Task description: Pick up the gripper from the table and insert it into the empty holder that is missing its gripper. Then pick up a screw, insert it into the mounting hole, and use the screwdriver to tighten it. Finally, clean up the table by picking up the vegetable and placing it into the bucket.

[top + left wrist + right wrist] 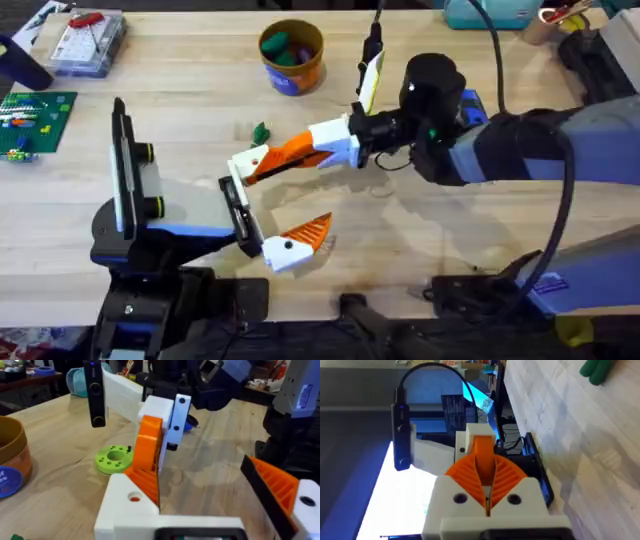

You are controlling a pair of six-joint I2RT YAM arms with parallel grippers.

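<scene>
Right arm [520,150]: seen large and dark, reached across the table [200,90] from the right.
Table: pale wooden planks, on which everything is carried.
Left arm [180,225]: grey and blue, laid low at the lower left and ended by the holder [240,215], a narrow black bracket.
Bucket [292,62]: set at the far middle, well apart from both arms; green items are seen inside from overhead. A blue label band is carried, but its writing cannot be read.
Right gripper [290,153]: ribbed orange pads are pressed together on the gripper [482,457], pinched by its smooth orange tip with the white base turned outward.
Gripper: held at the far end of the holder; whether it is seated cannot be told.
Left gripper [200,475]: ribbed pads are seen spread wide in the left wrist view.
Vegetable [261,131]: small and green, lying on the table between bucket and right gripper.
Green disc [114,458]: with small holes, seen in the left wrist view, just beyond the pinched piece.
</scene>
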